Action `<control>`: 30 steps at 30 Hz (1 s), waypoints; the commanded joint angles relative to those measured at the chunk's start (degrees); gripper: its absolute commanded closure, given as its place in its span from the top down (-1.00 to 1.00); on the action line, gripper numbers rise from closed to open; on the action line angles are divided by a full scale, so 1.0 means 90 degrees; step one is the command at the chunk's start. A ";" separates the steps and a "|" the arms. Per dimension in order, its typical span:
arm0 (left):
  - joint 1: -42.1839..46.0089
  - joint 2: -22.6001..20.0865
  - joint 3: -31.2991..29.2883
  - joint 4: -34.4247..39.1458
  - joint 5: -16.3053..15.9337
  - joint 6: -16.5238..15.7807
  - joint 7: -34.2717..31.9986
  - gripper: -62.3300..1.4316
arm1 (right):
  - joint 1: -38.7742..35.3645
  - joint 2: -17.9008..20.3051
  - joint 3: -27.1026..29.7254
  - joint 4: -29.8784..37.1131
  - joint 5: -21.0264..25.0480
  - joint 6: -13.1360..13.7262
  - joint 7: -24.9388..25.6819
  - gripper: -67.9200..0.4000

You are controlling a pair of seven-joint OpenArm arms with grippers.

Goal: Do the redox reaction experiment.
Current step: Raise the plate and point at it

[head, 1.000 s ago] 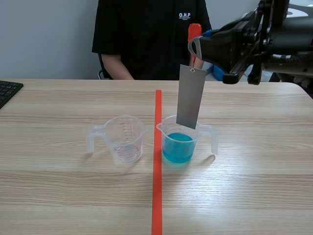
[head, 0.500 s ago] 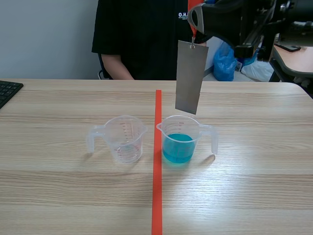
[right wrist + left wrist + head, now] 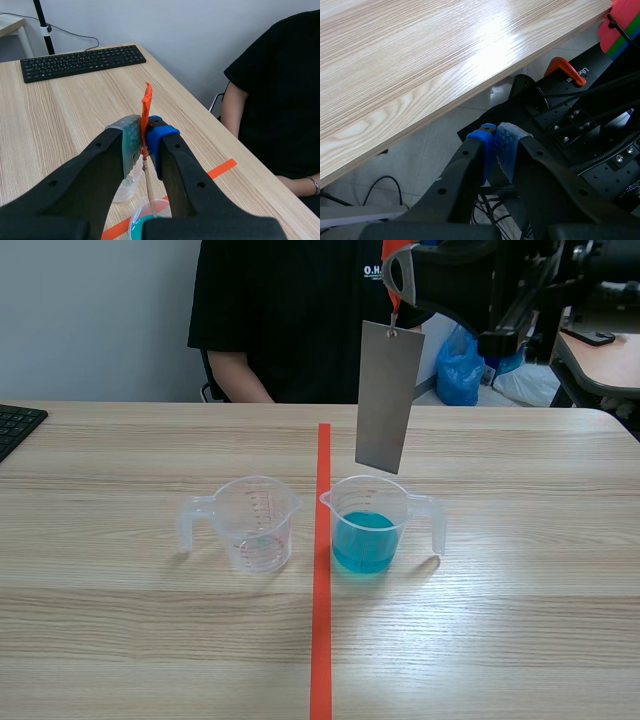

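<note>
We've got the right gripper up high, coming in from three o'clock, with its two fingers clamped on the orange tab. The wrist view shows that strip pinched between the pads. From the tab the metal plate hangs nearly upright, its lower end tipped slightly toward seven o'clock. We can see it hanging in the air over the blue-liquid cup, its bottom edge just above the rim and out of the liquid.

That cup stands on the table just at three o'clock of the orange tape line, with its handle pointing to three o'clock. On the other side of the line, at nine o'clock, is the empty cup, upright, with its handle turned to nine o'clock. The two cups are near each other and not touching.

The left gripper is off the table, just above its height and past its edge, and its pads are pressed together with nothing between them. An orange clamp and some cables lie ahead of it.

At twelve o'clock a person in a black shirt sits across the table. A keyboard is at the far nine o'clock edge, and a blue bag sits behind the table near one o'clock.
</note>
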 commanded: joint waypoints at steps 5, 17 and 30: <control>-0.0527 -0.0777 -0.0029 0.0027 -0.0687 -0.0073 0.0095 -0.83 | 0.0095 0.0046 0.0085 0.0039 0.0097 0.0002 0.0078 -0.94; -0.2999 -0.2693 -0.0029 -0.0311 -0.2147 -0.2130 0.1270 -0.83 | 0.0095 0.0046 0.0085 0.0039 0.0102 0.0002 0.0078 -0.94; -0.7291 -0.2166 0.2038 -0.0372 -0.2154 -0.2866 0.3084 -0.83 | 0.0095 0.0046 0.0085 0.0039 0.0194 0.0002 0.0075 -0.94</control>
